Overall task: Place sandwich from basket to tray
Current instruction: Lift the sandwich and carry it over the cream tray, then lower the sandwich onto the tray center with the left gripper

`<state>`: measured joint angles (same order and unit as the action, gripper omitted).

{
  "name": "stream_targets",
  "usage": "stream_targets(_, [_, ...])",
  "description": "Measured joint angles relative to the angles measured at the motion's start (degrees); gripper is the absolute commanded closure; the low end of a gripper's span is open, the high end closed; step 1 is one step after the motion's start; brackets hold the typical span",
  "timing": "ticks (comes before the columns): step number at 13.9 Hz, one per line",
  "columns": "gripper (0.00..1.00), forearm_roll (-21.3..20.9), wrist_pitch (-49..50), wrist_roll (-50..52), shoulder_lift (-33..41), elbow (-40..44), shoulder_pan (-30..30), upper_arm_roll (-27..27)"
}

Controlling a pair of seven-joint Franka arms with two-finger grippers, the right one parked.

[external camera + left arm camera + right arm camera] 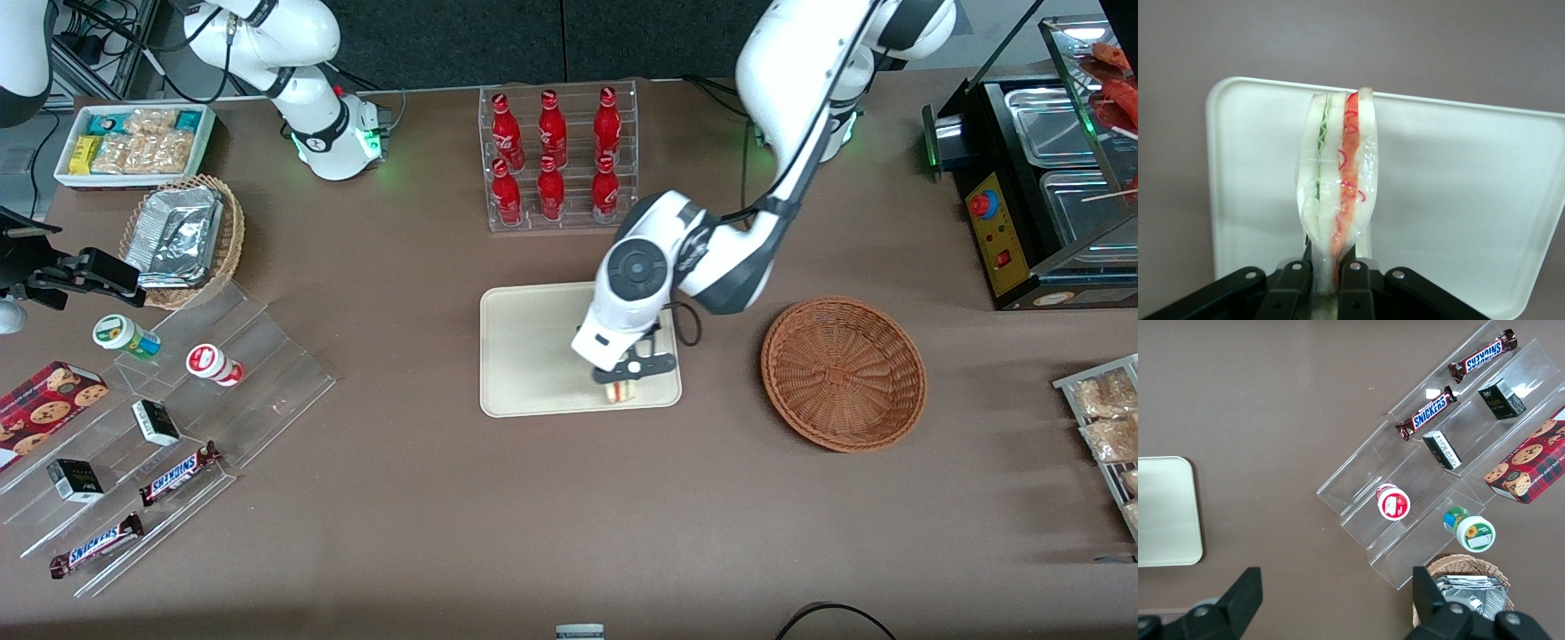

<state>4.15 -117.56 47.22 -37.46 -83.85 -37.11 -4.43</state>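
One black two-finger gripper [622,378] clamped on plastic-wrapped triangular sandwich [1338,193], hanging over cream rectangular tray [524,356]; you carry it sideways.

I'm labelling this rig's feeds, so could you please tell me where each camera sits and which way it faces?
Front view: high above the table, looking down; both arms show, gripper over the tray, basket beside it.
Left wrist view: looks along the gripper, shut on the sandwich, toward the tray.
Right wrist view: looks down at snack shelves; parked fingers show.
Shared: all three show the tray.
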Motion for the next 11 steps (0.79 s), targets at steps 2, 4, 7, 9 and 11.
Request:
stream_targets(2, [1.00,0.00,-1.86,-0.03,-2.03,0.50,-1.62,-0.06])
stream_targets(4, [1.00,0.00,-3.49,-0.03,-3.45,0.66,-2.95,-0.06])
stream_targets(7, [1.00,0.00,-3.97,-0.24,-4.47,0.74,-4.03,-0.08])
stream_targets(9, [1.00,0.00,-3.97,-0.28,-4.56,0.75,-4.33,-0.08])
stream_targets(11, [0.01,0.00,-3.97,-0.35,-4.59,0.75,-4.46,-0.07])
